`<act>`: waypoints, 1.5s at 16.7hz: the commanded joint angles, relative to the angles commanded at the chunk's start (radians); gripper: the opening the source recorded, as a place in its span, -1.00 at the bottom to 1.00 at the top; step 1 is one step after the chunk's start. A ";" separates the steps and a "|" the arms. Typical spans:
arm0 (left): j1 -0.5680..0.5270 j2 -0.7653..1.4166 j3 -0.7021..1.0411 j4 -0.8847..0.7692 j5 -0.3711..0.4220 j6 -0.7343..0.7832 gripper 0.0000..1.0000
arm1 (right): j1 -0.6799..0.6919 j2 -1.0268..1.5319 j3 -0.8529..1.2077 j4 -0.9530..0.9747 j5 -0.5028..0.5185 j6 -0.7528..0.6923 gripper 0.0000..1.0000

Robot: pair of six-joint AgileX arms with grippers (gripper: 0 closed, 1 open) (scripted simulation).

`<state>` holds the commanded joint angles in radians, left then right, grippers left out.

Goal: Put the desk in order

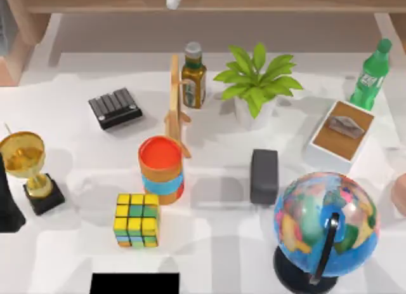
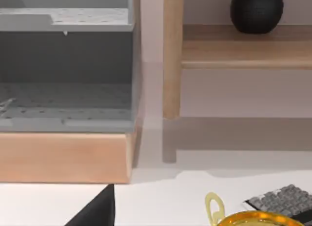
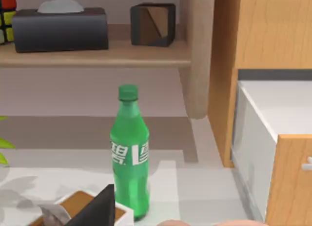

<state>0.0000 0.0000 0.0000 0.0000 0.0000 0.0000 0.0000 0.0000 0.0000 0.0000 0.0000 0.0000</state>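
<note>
Both arms seem held back at the near corners so that the whole worktop point(image 1: 216, 243) stays in sight and either can reach in; nothing is carried yet, and sorting looks not yet begun. The left claw point(image 2: 100, 211) shows as a dark wedge low over the white surface, and I cannot tell whether it is open or closed. A gold trophy point(image 2: 243, 217) stands just beside it, with the wooden shelf point(image 2: 63, 155) well ahead. The right claw point(image 3: 97, 209) is likewise a dark wedge, its state impossible to tell; a green bottle point(image 3: 129, 153) stands upright close ahead of it.

The worktop, broad, smooth and white, lies beneath both claws and runs up to the shelf. It is crowded. A globe point(image 1: 325, 221), a puzzle cube point(image 1: 136, 220) and a potted plant point(image 1: 257, 84) stand scattered and apart in no clear row.
</note>
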 joint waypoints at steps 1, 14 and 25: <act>0.000 0.000 0.000 0.000 0.000 0.000 1.00 | 0.000 0.000 0.000 0.000 0.000 0.000 1.00; 0.000 0.000 0.000 0.000 0.000 0.000 1.00 | -0.118 0.768 0.743 -0.442 -0.001 -0.041 1.00; 0.000 0.000 0.000 0.000 0.000 0.000 1.00 | -0.323 2.043 1.915 -1.065 0.010 -0.102 1.00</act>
<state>0.0000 0.0000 0.0000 0.0000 0.0000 0.0000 -0.3229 2.0429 1.9152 -1.0648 0.0097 -0.1023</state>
